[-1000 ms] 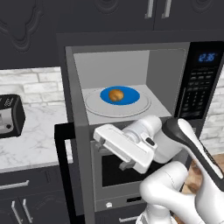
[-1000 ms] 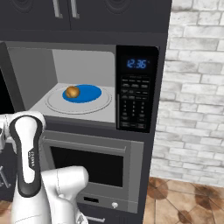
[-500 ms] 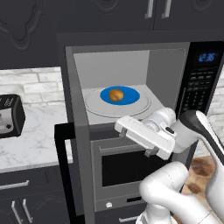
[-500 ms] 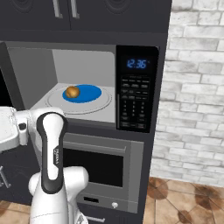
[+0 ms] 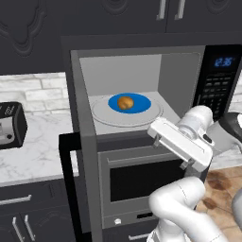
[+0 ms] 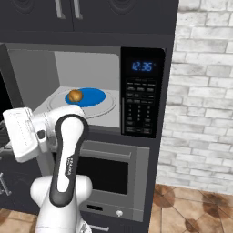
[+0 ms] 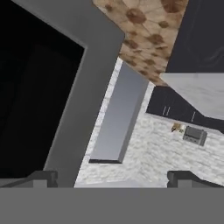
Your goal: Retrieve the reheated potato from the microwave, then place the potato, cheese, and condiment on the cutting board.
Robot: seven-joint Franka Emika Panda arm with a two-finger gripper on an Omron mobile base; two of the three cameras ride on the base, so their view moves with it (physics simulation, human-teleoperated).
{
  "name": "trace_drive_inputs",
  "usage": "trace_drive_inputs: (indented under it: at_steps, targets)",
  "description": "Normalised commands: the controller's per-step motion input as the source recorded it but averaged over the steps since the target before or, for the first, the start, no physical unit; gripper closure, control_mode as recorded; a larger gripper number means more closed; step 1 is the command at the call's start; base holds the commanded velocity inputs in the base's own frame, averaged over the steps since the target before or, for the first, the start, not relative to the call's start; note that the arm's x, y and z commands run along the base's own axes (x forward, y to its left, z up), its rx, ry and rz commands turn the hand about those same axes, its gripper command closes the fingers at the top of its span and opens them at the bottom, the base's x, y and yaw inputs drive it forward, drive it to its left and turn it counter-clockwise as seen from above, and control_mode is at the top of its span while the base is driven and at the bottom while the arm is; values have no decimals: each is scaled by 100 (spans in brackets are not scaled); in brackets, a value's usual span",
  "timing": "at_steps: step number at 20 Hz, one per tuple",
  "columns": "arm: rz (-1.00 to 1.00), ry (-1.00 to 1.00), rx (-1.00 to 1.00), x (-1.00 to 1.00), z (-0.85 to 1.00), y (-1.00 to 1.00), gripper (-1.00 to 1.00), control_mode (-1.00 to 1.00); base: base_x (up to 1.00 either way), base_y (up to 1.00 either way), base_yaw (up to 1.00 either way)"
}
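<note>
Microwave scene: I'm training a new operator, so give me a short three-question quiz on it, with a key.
1. True or false: the microwave door stands open.
2. What does the potato rest on? A) bare oven floor B) a blue plate on the turntable C) a wooden board
3. Fill in: in the hand view, the tool has its two tips set wide apart, so it is ____ and holds nothing.

Key: 1 true; 2 B; 3 open. The potato also shows in the right base view, left of the keypad with the blue display. The tool's white hand hangs in front of the oven, below the cavity, and away from the potato.
</note>
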Motion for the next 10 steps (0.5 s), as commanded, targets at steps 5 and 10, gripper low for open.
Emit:
trace_drive_inputs:
  at_steps: [5, 10]
  targets:
    - [0, -53, -5, 9, 0, -44, -100, -100, 0, 0, 0]
    - [-1, -53, -3, 20, 1, -35, -100, -100, 0, 0, 0]
